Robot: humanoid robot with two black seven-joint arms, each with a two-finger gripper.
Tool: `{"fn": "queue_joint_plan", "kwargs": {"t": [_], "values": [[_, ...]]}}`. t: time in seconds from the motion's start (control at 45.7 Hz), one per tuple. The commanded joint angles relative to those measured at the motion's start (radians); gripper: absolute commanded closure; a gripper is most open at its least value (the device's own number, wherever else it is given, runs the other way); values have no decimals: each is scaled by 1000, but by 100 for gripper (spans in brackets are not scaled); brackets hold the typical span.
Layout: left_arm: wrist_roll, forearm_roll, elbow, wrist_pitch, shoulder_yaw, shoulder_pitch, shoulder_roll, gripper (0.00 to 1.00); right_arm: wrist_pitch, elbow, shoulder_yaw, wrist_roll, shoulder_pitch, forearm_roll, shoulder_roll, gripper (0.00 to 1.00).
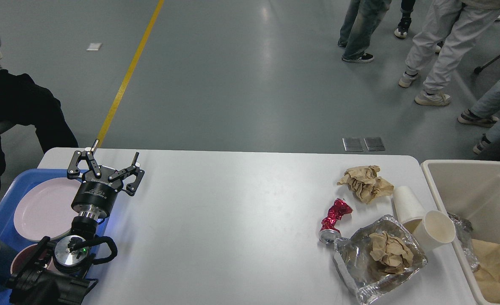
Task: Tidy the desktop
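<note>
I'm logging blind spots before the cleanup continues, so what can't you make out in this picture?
- Right gripper: not in the head view, so its state is unknown.
- Beige bin: cut off by the right and bottom edges, contents partly unseen.
- Foil tray: the crumpled paper hides its floor.
- Small bowl: mostly hidden by the left arm.

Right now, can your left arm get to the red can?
Probably not from here. The left gripper hangs open at the desktop's left end by the blue tray, and the crushed red can lies far right. Nothing blocks the way; it's just the distance.
</note>
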Motion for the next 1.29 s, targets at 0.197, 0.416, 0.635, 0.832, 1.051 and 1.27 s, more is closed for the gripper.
{"fn": "queue_joint_plan", "kwargs": {"t": [0.197,0.416,0.635,0.832,1.051,1.27], "values": [[0,0,0,0,0,0,0,3,318,396,-370,-2,704,-46,20,0],[0,0,0,0,0,0,0,3,692,604,-398,-2,1074,-40,200,0],[0,0,0,0,0,0,0,3,715,954,-358,-2,1390,23,260,0],[0,0,0,0,0,0,0,3,674,1102,-294,-2,1468,70,292,0],[0,0,0,0,-2,0,0,3,639,1099,-336,-1,1456,69,280,0],[0,0,0,0,-2,0,0,3,551,1085,-418,-2,1366,58,249,0]]}}
